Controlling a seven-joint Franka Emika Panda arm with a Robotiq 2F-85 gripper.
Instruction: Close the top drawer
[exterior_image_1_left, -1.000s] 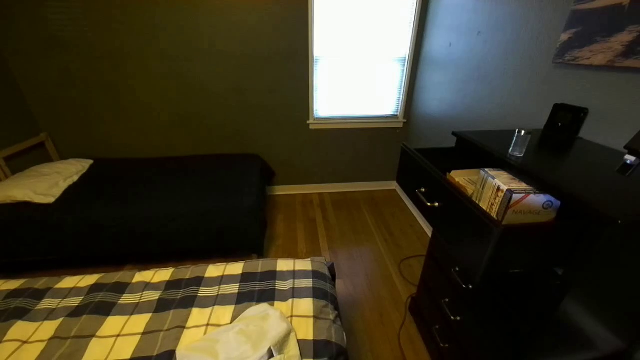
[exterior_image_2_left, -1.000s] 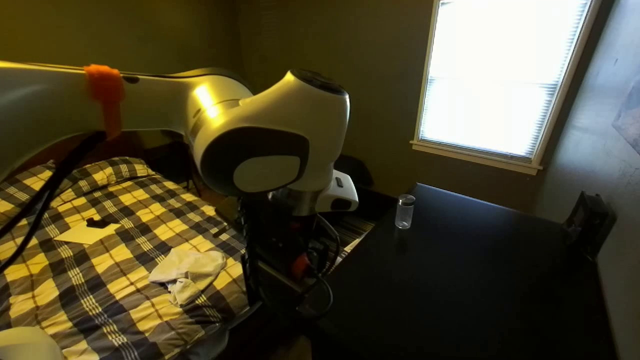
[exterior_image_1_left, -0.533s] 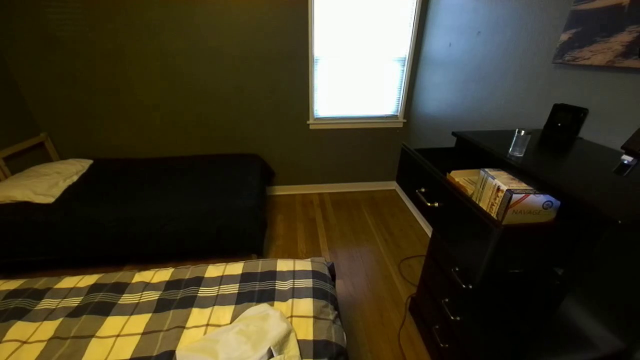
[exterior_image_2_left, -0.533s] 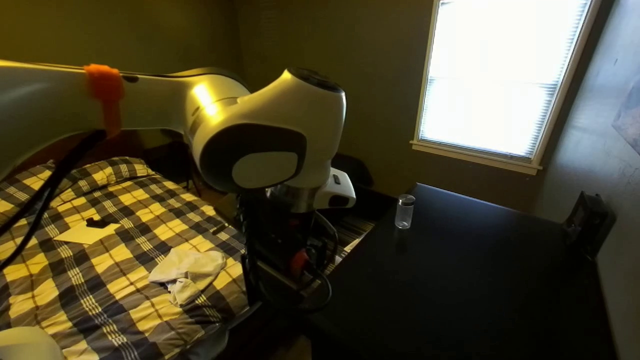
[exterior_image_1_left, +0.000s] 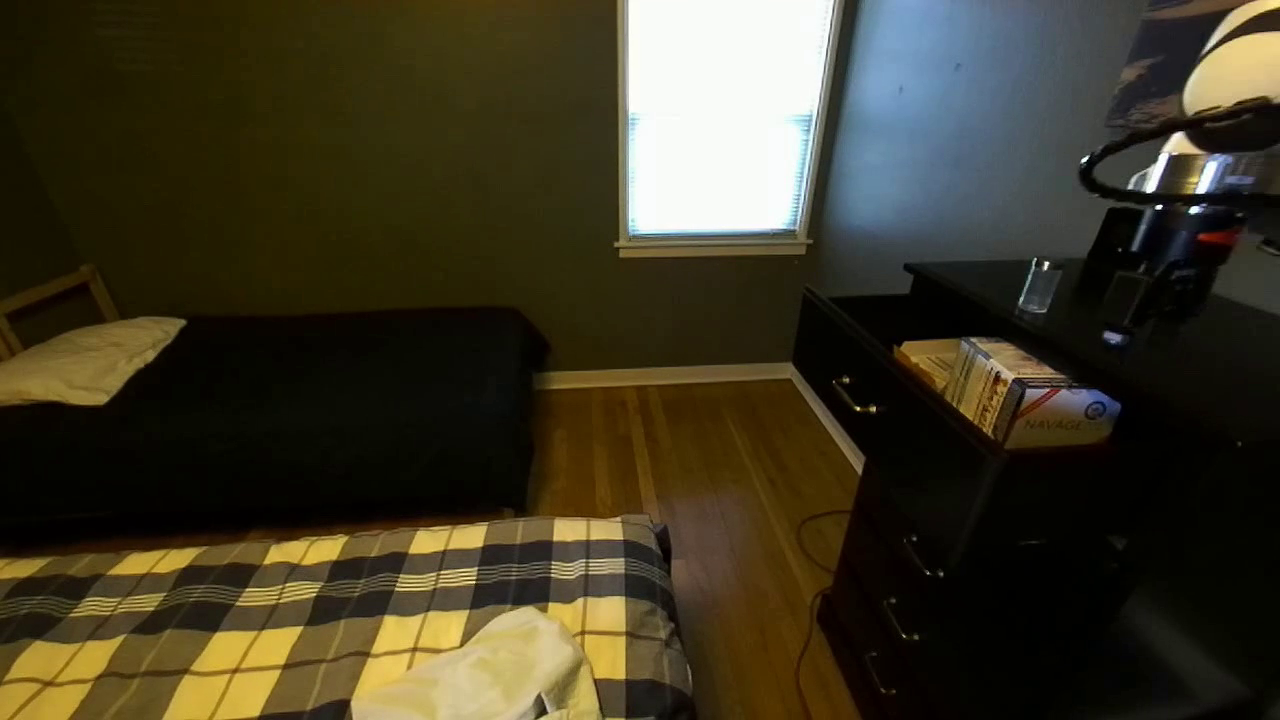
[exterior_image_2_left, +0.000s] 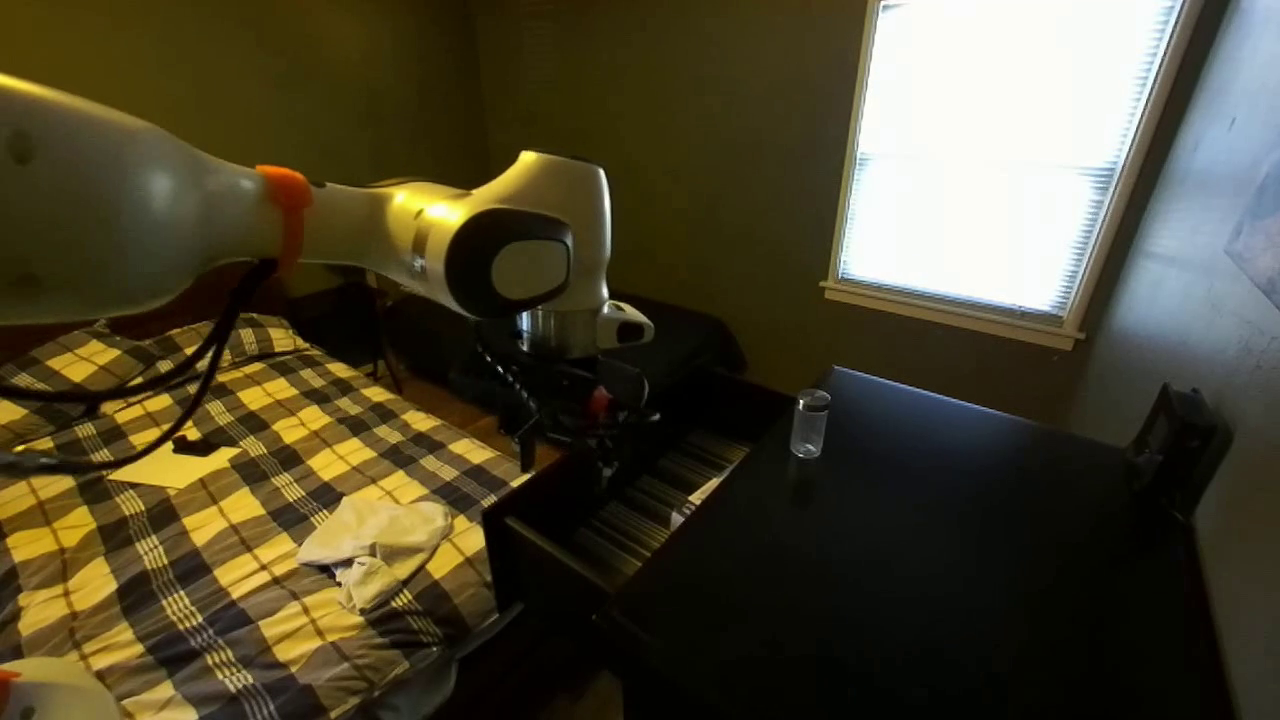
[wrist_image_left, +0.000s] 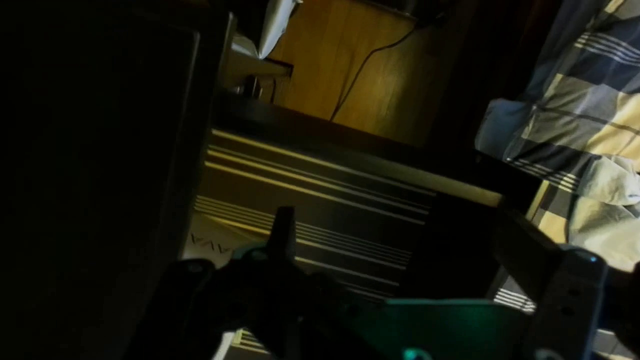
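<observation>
The arm (exterior_image_2_left: 540, 230) had just swung farther out along the dresser (exterior_image_1_left: 950, 640), bringing the claw (wrist_image_left: 396, 217) over what looked like the outer end of the top drawer (exterior_image_1_left: 905, 430). The drawer itself had not budged: it jutted well out, a box (exterior_image_1_left: 1062, 416) in it plain to see, so I judged this the approach, with the closing not yet begun. The claw was released, its fingers (wrist_image_left: 284, 232) spread wide and grasping nothing I could make out; whether either touched the drawer, I couldn't tell. To my mind the drawer now needed a steady push on its front.

On the dark worktop (exterior_image_2_left: 950, 560) a clear jar (exterior_image_2_left: 809, 425) stood upright near the edge, and farther back sat a black object (exterior_image_2_left: 1182, 445) I couldn't name. Across the wooden floor (exterior_image_1_left: 680, 470) lay a bed (exterior_image_1_left: 300, 600) with checked covers and a crumpled cloth (exterior_image_1_left: 500, 670), and daylight from the window (exterior_image_1_left: 725, 120) left much of the room dim
</observation>
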